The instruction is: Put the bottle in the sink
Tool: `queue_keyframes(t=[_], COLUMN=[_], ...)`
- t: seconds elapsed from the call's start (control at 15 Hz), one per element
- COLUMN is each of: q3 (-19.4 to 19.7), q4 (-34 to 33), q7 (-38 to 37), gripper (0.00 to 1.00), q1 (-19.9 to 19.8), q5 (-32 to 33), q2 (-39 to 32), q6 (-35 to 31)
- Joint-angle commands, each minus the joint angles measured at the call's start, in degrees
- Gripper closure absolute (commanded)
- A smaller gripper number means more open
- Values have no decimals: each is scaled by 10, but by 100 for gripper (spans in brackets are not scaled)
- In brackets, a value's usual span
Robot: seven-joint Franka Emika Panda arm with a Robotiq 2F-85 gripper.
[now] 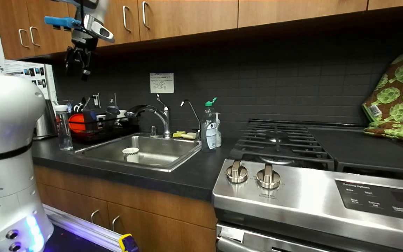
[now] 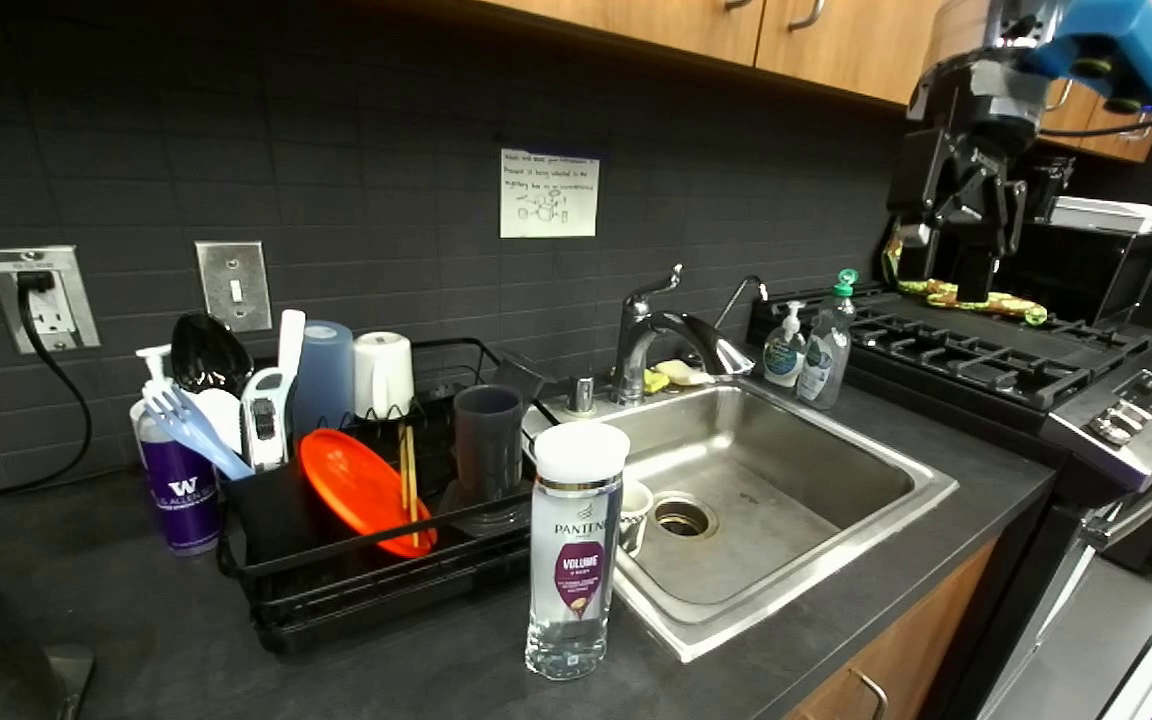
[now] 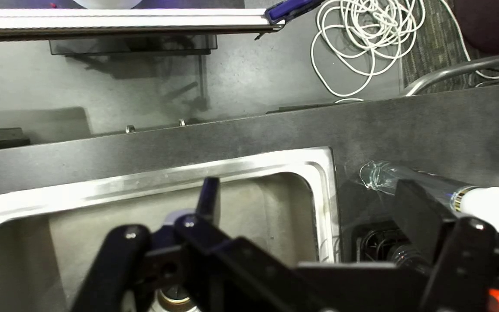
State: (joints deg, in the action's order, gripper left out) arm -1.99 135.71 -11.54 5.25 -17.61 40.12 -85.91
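The bottle is tall and clear with a white cap; it stands upright on the dark counter beside the sink in both exterior views. It also shows at the right of the wrist view, partly behind a finger. The stainless steel sink shows in both exterior views and in the wrist view. My gripper is open and empty, high above the counter, apart from the bottle, in both exterior views. In the wrist view its fingers are spread wide.
A white cup sits in the sink. A chrome faucet arches over it. A black dish rack with dishes stands beside the bottle. A green-capped soap bottle and a stove are past the sink. Upper cabinets overhang the counter.
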Motion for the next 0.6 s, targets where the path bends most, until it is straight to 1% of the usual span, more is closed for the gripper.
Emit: queue_keyframes(t=[0.0, 0.27, 0.53], q3=[-16, -35, -57], q4=[0, 5, 11], q7=[14, 31, 59], gripper=[0, 0, 0], q1=[-16, -7, 6], q5=[-6, -7, -4], q2=[0, -4, -18], q6=[1, -11, -41])
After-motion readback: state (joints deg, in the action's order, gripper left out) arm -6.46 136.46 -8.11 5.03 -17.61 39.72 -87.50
